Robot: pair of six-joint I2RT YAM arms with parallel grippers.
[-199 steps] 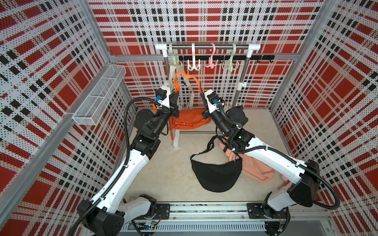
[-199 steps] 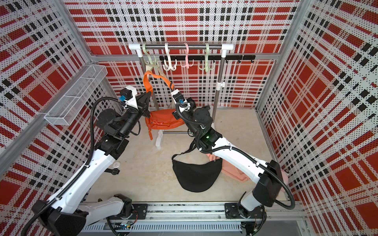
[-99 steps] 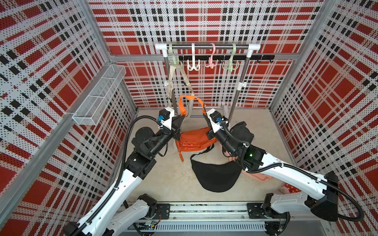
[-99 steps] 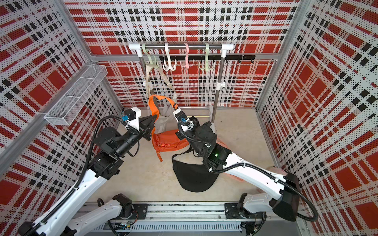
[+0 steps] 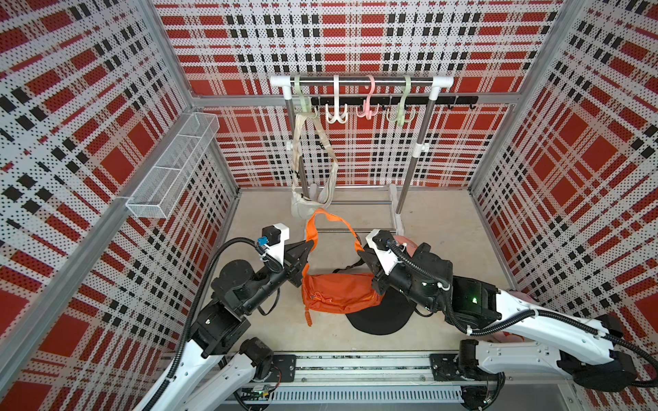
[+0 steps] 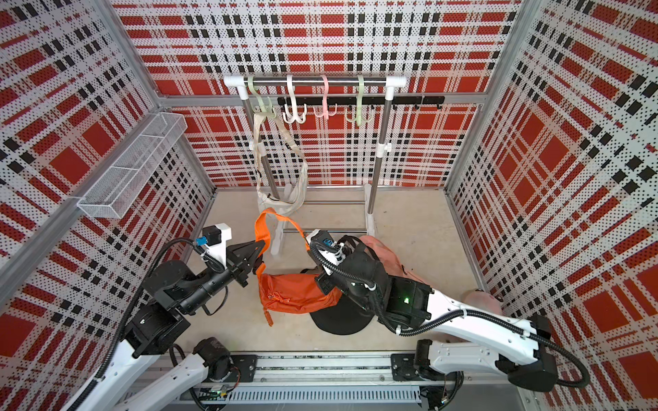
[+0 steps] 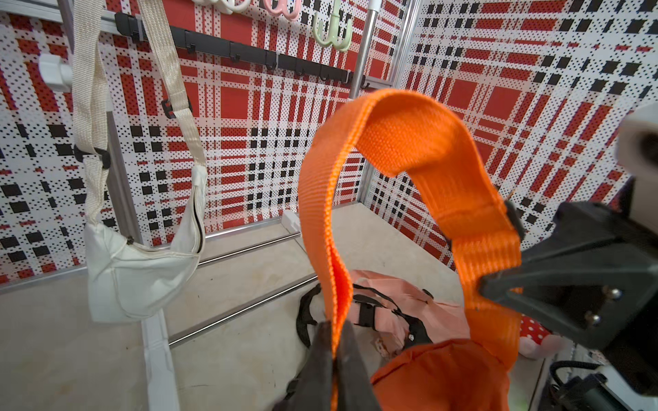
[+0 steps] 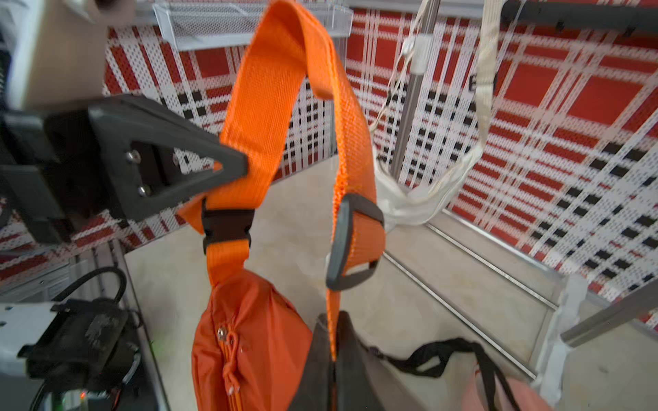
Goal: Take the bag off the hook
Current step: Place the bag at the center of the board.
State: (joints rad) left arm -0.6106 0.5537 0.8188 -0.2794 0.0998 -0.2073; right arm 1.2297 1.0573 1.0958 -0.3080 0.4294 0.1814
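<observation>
The orange bag (image 5: 338,291) (image 6: 295,291) is hanging in the air, its body overlapping the edge of a black bag. Its strap (image 5: 320,219) arches up between my two grippers, clear of every hook. My left gripper (image 5: 309,245) (image 7: 334,331) is shut on one side of the strap (image 7: 398,142). On the other side, below the slider buckle (image 8: 352,242), my right gripper (image 5: 359,251) (image 8: 333,320) is shut. The rail's hooks (image 5: 336,106) are far above. A cream bag (image 5: 306,206) still hangs from the left green hook (image 5: 302,103).
A black bag (image 5: 381,316) and a pink bag (image 6: 377,249) lie on the floor under the right arm. The rack's posts (image 5: 409,170) and white feet (image 5: 397,213) stand at the back. A wire basket (image 5: 174,160) juts from the left wall.
Both grippers have come down and forward from the rail with the orange strap. The orange bag has come down with them but still hangs in the air over the black bag.
</observation>
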